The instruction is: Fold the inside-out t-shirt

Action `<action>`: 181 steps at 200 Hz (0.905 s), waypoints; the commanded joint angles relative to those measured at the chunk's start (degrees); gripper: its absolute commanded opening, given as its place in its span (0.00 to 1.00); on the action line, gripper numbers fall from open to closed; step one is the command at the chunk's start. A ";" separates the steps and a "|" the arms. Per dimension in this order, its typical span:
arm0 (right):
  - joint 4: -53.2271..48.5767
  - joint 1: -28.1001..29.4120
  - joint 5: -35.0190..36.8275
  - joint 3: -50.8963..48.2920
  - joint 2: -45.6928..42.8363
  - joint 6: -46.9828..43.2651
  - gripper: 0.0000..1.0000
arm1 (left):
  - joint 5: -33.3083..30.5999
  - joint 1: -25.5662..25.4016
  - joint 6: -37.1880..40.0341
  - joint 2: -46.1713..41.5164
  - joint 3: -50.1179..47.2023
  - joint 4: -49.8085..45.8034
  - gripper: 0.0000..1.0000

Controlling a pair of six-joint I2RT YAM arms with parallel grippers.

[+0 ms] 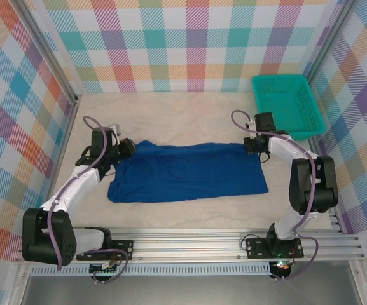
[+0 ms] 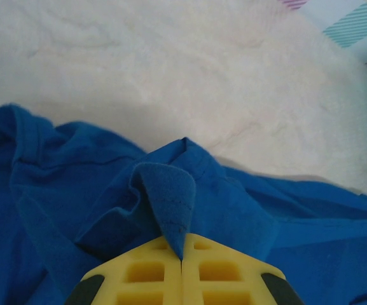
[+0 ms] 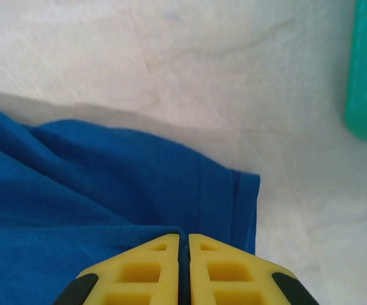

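Cream tabletop (image 1: 170,114), shirt (image 1: 189,171) spread mid-frame, looks limp, light and stretchy, so pinch edges: left gripper (image 1: 124,147) is clamped on its upper-left corner, right gripper (image 1: 254,146) on its upper-right hem.

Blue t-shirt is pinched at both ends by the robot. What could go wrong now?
1. The left pincer holds just a small bunched-up flap of the t-shirt; it might slip out when lifted.
2. The cloth is wrinkled near that pincer, so the fold could turn out crooked.
3. The right pincer grips near the hem corner, and the teal basket sits near that arm; a wide swing might bump it.
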 commanded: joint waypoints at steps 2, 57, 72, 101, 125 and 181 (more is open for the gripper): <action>0.09 0.27 0.53 -2.11 -1.91 2.79 0.10 | -2.61 -0.38 -0.60 -2.92 -2.09 -1.92 0.00; 0.64 0.35 -0.26 -4.50 -1.98 3.72 0.10 | -2.47 -0.51 -0.27 -5.62 -4.19 -3.81 0.00; 0.14 0.40 -0.39 -4.44 -2.31 3.81 0.10 | -2.47 -0.51 -0.33 -6.39 -4.27 -4.87 0.00; -1.03 0.40 0.01 -4.16 -3.09 3.89 0.10 | -1.57 -0.81 -0.57 -8.14 -4.42 -6.31 0.00; -2.13 0.49 0.39 -4.12 -3.98 4.24 0.10 | -1.66 -1.42 -0.59 -9.25 -4.81 -9.16 0.00; -4.74 0.87 2.29 -5.21 -3.26 5.87 0.12 | -2.95 -2.80 -0.53 -7.77 -7.67 -9.49 0.00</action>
